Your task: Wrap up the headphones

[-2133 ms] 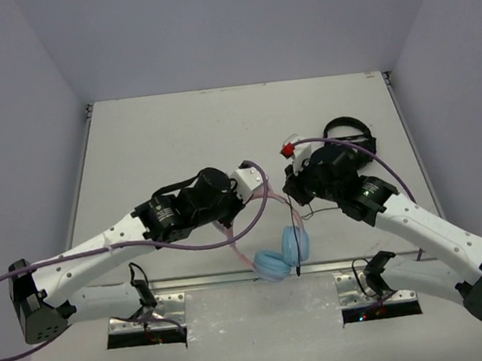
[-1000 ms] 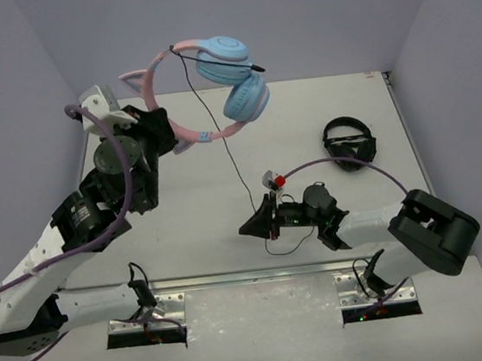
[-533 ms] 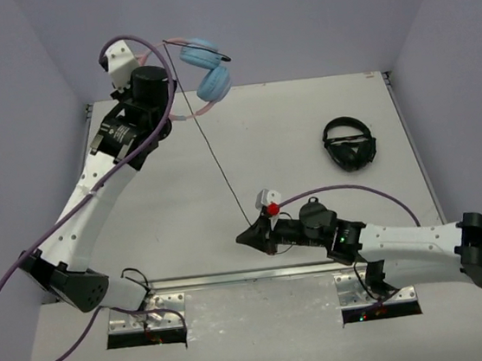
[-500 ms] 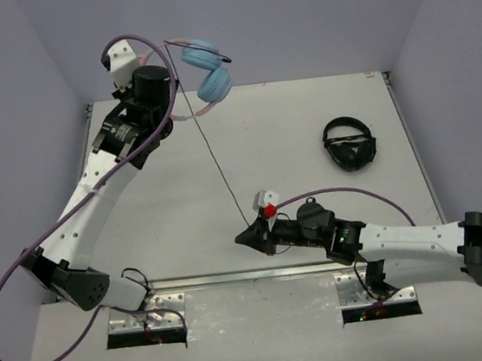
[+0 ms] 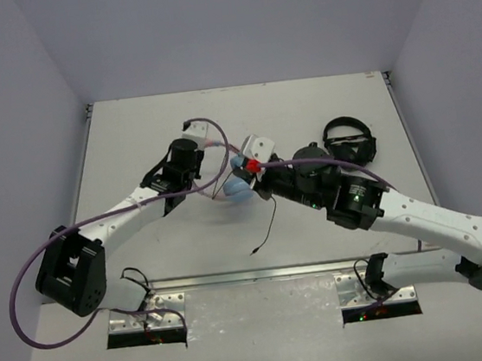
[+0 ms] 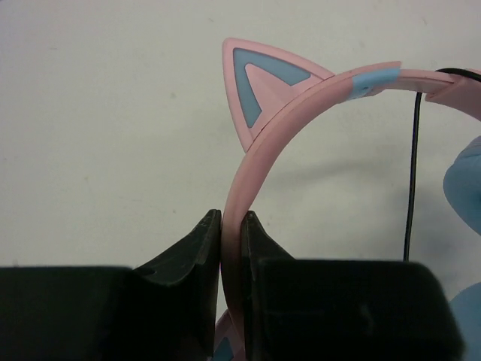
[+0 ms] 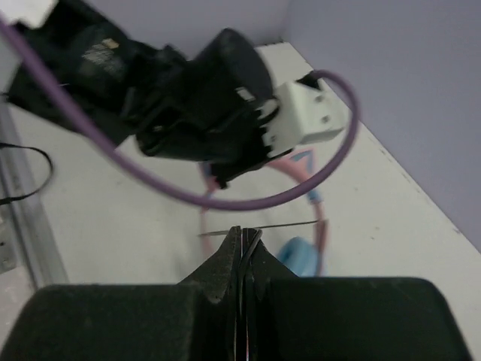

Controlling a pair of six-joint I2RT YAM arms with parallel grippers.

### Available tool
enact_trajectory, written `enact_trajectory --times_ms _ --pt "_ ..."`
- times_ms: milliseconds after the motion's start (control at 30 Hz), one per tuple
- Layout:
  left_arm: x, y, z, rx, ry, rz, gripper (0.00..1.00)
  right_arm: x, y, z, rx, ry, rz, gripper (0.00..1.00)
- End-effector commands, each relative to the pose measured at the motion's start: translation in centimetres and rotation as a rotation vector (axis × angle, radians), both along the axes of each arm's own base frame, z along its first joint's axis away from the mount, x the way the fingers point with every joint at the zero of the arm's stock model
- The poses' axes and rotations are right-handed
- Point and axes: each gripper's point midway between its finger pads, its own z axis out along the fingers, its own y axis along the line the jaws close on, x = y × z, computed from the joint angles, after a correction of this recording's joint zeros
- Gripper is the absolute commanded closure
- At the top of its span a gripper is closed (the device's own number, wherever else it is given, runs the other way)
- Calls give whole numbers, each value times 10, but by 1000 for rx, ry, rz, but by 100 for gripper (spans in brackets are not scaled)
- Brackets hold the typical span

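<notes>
Now both arms meet over the middle of the desk (image 5: 131, 132). The headphones (image 5: 235, 187) are between them, well apart from the all-black headphones (image 5: 349, 145) off to the right. Whether the headphones rest on the desk or hang just above it, I cannot tell.

The left gripper (image 6: 231, 222) is pressed together on the pink headband (image 6: 301, 94), pinching it a little way along from one cat ear (image 6: 259, 86). The right gripper (image 7: 242, 239) is likewise squeezed tight, and its wrist view shows the thin black cable (image 6: 410, 180) caught between the fingers. A blue earcup (image 7: 301, 256) lies just beyond. From overhead, a loose length of cable trails toward the near edge, with its plug end (image 5: 253, 251) lying free on the desk.

By my reading the winding step is in hand: one arm steadies the set while the other carries the cable. I cannot tell how many turns are already on.

The next move seems to call for leading the cable around the band or cups under light tension. The two wrists are close, so they need to stay clear of each other, and the left grip must not slip.
</notes>
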Motion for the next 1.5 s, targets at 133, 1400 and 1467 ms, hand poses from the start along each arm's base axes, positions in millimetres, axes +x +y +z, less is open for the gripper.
enact_trajectory --times_ms 133,1400,1467 --pt "-27 -98 51 -20 -241 -506 100 95 -63 32 -148 -91 -264 99" --pt "-116 -75 317 -709 -566 -470 100 123 -78 -27 281 281 -71 88" --pt "-118 -74 337 -796 -576 -451 100 102 -59 -11 395 307 69 88"
